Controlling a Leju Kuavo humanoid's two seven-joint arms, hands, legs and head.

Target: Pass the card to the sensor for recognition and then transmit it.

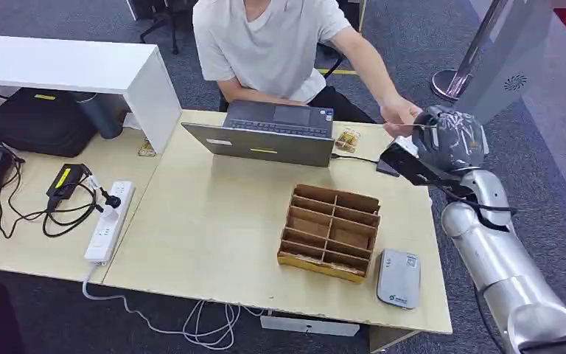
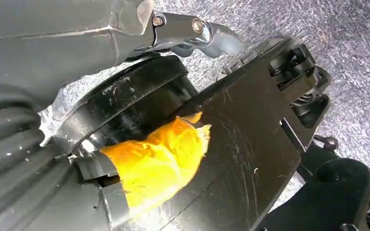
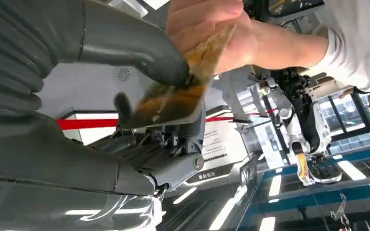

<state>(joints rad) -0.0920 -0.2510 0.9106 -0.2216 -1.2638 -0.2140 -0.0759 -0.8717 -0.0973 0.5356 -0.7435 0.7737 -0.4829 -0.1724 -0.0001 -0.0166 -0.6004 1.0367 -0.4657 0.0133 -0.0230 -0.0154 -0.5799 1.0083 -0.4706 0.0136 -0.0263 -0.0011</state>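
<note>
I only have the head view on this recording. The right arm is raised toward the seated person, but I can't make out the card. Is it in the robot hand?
Observer: Yes. In the right wrist view the right robot hand pinches the card under its thumb.
Operator: Has the person taken hold of it?
Observer: The person's hand grips the card's far end, so both hold it.
Operator: What does the card look like?
Observer: Shiny, with a brownish-orange print; the detail is blurred.
Operator: And the left robot hand?
Observer: The left wrist view looks down at grey carpet; I cannot tell how that hand lies.
</note>
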